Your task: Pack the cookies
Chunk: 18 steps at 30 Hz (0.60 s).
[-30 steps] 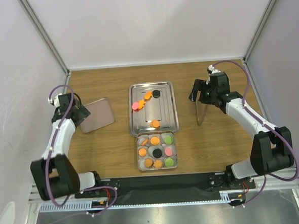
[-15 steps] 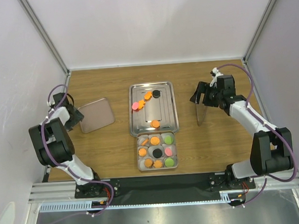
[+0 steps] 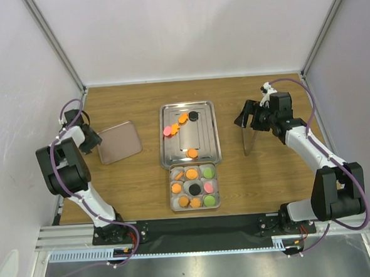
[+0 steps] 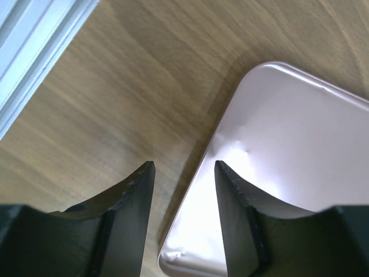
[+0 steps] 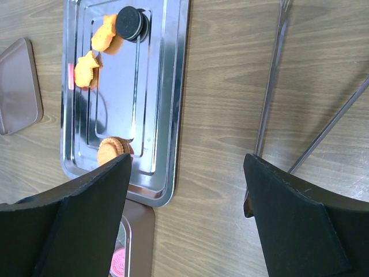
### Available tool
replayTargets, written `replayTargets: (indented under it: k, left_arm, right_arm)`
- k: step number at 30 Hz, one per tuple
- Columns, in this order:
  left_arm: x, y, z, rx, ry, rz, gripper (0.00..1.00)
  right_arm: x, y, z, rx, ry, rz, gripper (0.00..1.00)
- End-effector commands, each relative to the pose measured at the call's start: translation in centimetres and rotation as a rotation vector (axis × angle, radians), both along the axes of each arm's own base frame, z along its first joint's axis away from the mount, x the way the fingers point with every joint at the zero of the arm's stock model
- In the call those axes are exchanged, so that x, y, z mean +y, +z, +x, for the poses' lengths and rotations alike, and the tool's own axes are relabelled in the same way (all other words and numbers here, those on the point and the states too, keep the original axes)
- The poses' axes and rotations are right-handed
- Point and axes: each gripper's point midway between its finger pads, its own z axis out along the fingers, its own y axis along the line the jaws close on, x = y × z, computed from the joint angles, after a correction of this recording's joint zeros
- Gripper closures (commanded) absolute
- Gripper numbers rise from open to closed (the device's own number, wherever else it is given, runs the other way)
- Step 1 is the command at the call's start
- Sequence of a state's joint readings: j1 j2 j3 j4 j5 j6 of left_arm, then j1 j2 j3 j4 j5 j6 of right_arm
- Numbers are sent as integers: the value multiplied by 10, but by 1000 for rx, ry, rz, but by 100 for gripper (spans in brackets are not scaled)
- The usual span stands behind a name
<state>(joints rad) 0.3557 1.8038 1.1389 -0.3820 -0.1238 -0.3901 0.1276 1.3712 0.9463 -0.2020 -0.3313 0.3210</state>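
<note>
Loose cookies lie on the steel tray (image 3: 201, 137): two orange ones (image 3: 182, 118), a black one (image 3: 193, 115) and a pink one (image 3: 167, 131) towards its back left, and another orange one (image 3: 191, 153) near its front. The cookie box (image 3: 219, 186) in front holds several cookies in paper cups. My left gripper (image 3: 94, 140) is open and empty, its jaws either side of the left edge of the flat pinkish lid (image 4: 288, 173). My right gripper (image 3: 248, 121) is open and empty over the metal tongs (image 3: 246, 140). The right wrist view shows the black cookie (image 5: 131, 23) and the front orange cookie (image 5: 110, 151).
The lid (image 3: 119, 142) lies flat on the wood left of the tray. The tongs (image 5: 271, 86) lie on the wood right of the tray (image 5: 167, 115). White walls and frame posts close in the left, right and back.
The left arm has folded back and its gripper has slid left to the lid's left edge. The right gripper has shifted slightly right. Cookies, tray and box have not moved.
</note>
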Motion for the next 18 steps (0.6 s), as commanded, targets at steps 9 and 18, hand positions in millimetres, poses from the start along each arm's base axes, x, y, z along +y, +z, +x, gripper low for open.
replayTargets:
  k: [9,18]
  left_arm:
    - [3,-3,23,-31,-43,-19,57]
    - [-1,-10,27,-53,-43,-42,71]
  right_arm:
    - [-1,18,3,-67,1,18,15]
    - [2,17,2,-62,14,30,15]
